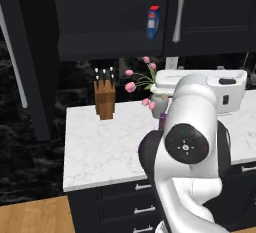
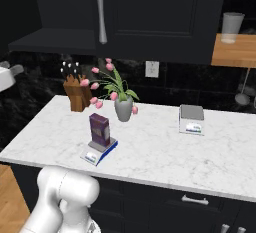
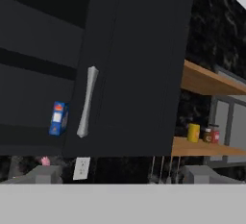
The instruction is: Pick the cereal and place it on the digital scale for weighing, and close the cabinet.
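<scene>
So the tall slim dark purple cereal box (image 2: 99,129) is already standing upright on a flat device with a blue base and a white front strip (image 2: 99,151), on the white marble bench (image 2: 165,152). A second small flat scale with a square grey plate and white display strip (image 2: 192,119) sits well apart to the right with nothing on it, so I can't say for sure the box is on the right one.

What's left, I reckon, is closing the big black upper wall cabinet (image 1: 115,12). Its left door (image 1: 27,62) stands swung out wide, and there's a blue box with a red top (image 1: 153,22) on the shelf inside. To do this well I'd get the end effector (image 3: 120,177) behind the outer face of that open door and push it round in an arc, contacting near the free edge and not near the hinge.

The white arm (image 1: 192,142) is folded up high, hand tilted upward at the closed door's long silver bar handle (image 3: 86,102). The jaws stand spread wide, nothing between them.
</scene>
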Motion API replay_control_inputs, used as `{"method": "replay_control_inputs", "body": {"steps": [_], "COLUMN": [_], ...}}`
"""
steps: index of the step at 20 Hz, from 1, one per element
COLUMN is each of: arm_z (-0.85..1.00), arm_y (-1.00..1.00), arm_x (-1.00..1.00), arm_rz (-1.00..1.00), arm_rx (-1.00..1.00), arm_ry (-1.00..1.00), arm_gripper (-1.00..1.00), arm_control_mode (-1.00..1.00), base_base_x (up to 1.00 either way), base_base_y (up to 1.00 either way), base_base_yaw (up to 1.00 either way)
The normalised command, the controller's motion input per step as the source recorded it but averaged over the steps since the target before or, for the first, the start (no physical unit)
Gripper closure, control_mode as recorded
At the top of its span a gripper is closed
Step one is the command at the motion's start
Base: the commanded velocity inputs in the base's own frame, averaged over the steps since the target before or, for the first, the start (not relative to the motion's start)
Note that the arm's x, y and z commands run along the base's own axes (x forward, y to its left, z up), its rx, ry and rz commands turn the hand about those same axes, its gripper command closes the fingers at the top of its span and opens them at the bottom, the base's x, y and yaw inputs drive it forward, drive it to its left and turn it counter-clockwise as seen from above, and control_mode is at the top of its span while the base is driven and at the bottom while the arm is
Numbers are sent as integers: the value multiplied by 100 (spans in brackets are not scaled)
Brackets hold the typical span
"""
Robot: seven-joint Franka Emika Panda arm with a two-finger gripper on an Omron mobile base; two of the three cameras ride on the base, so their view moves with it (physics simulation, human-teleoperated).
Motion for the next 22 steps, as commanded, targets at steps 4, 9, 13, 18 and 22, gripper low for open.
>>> {"method": "replay_control_inputs", "body": {"steps": [4, 9, 13, 18, 22], "arm_z": [-7, 0, -1, -2, -2], "arm_y": [43, -4, 18, 41, 52], "arm_x": [-33, -41, -65, -72, -59], "arm_rz": [0, 0, 1, 5, 4], "arm_rx": [7, 11, 4, 2, 0], "arm_ry": [-7, -7, -13, -15, -10], "arm_gripper": [-100, -100, -100, -100, -100], "arm_control_mode": [-100, -100, -100, -100, -100], "base_base_x": [0, 0, 0, 0, 0], "base_base_y": [0, 0, 0, 0, 0], "base_base_yaw": [0, 0, 0, 0, 0]}}
